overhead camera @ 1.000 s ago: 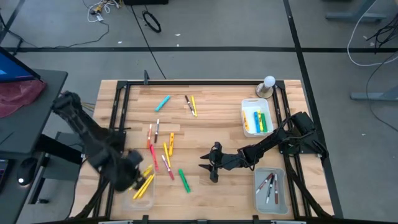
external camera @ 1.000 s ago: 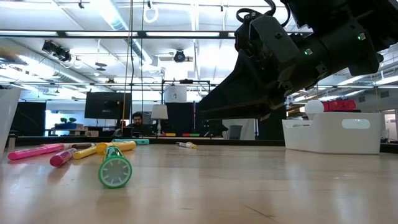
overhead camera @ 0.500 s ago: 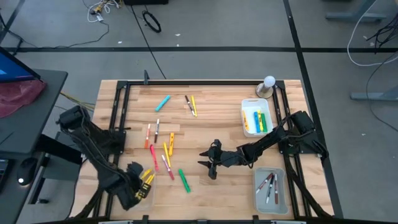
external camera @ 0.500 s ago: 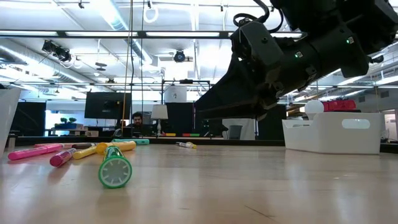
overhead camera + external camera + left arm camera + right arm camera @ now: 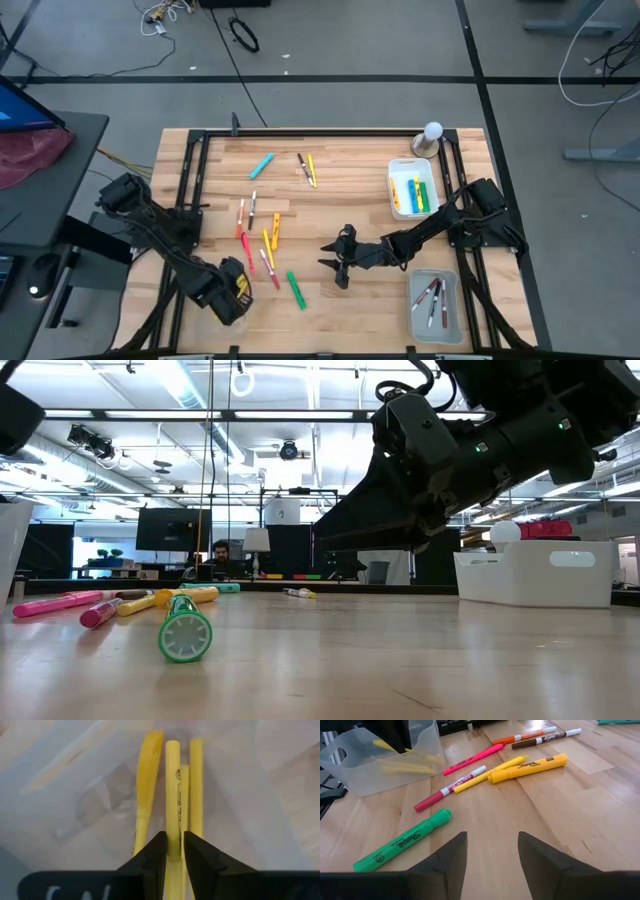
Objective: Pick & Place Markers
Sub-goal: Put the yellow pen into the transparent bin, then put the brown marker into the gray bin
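Roughly twenty markers [image 5: 296,289], three trays [image 5: 413,190].

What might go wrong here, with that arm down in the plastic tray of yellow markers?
The left gripper has a yellow marker between its barely parted fingers in the clear tray; lifting now might drag the marker back out. The right gripper hovers near the green marker, which is round and may roll if nudged.

High view looks straight down; low view level across the table [image 5: 400,670]; both share the green marker [image 5: 297,291] beside the right claw [image 5: 336,266].
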{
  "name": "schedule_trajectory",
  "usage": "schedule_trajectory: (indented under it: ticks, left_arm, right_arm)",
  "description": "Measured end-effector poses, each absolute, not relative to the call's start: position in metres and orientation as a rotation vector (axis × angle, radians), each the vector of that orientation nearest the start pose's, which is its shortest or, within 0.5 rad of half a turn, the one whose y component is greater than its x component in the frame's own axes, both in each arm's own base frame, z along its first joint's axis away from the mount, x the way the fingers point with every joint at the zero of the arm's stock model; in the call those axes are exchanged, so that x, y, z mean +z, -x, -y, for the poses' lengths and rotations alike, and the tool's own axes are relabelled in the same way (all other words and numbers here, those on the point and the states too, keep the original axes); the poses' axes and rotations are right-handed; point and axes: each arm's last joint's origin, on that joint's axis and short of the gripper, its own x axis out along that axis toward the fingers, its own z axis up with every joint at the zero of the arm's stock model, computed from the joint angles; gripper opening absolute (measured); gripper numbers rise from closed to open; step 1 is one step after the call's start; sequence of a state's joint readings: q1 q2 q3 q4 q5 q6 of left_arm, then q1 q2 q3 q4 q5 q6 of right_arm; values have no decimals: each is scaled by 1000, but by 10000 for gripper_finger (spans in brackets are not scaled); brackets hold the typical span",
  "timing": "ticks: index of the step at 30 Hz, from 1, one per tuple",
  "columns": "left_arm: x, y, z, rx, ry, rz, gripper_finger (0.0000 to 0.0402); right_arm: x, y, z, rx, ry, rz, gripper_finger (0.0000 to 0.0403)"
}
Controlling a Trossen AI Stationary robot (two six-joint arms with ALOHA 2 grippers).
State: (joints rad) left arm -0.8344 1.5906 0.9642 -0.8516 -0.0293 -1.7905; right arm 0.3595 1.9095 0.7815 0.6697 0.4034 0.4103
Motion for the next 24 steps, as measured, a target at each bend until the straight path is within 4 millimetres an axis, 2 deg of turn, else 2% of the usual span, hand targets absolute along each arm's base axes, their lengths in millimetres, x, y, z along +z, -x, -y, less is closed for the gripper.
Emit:
schedule_trajectory:
  ticks: [8,11,14,16,19,24]
  left_arm:
    - [180,-172,190,625,705,-1606,132]
    - [188,-167,186,580,694,-1671,149]
    - [200,-165,184,500,708,-1664,157]
    - [213,-166,183,438,702,-1603,157]
    - [233,-171,181,356,630,-1412,152]
    - [248,-184,178,292,297,-946,143]
  right_arm:
    - [115,-333,-113,-129,-233,-409,178]
    - [115,-333,-113,-129,-233,-409,178]
    - [115,-333,-113,-129,-233,-409,178]
    - [115,-333,-113,-129,-233,-409,178]
    - [115,-333,-113,-129,-233,-409,178]
    - [115,-333,-113,-129,-233,-408,178]
